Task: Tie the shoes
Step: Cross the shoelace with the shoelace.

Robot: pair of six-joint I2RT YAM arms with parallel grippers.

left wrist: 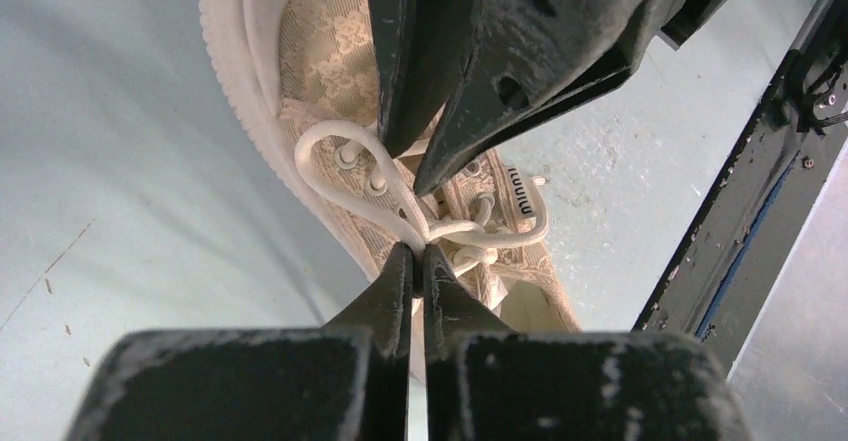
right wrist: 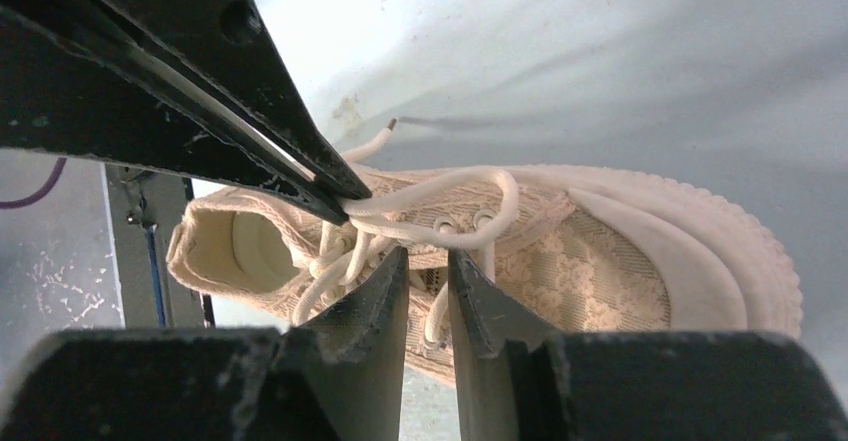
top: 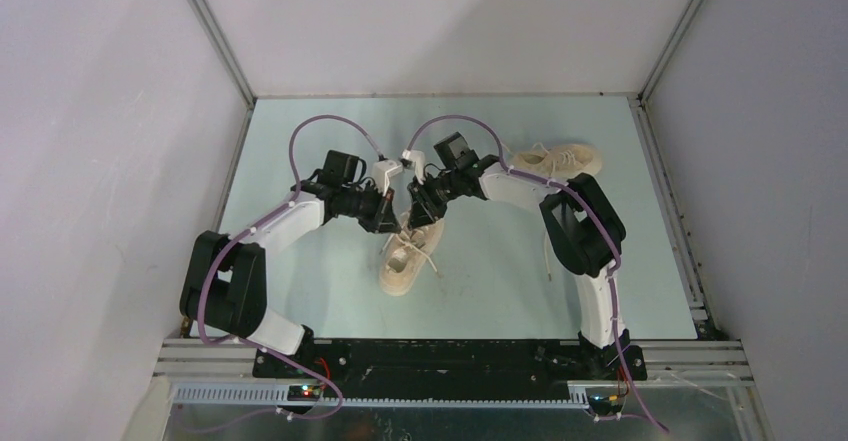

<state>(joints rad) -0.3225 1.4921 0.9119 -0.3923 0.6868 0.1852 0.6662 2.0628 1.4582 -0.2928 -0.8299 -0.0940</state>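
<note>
The left claw pinches the lace tight and the right claw is a bit spread, so a hard tug could drag the shoe.

From above, the left gripper and right gripper cover the toe half of the near shoe, and the right arm crosses part of the far shoe. In the left wrist view the toe runs off the top edge and the tongue tab's print can't be read for certain. In the right wrist view, it cannot be told whether the right fingers pinch the lace between them
</note>
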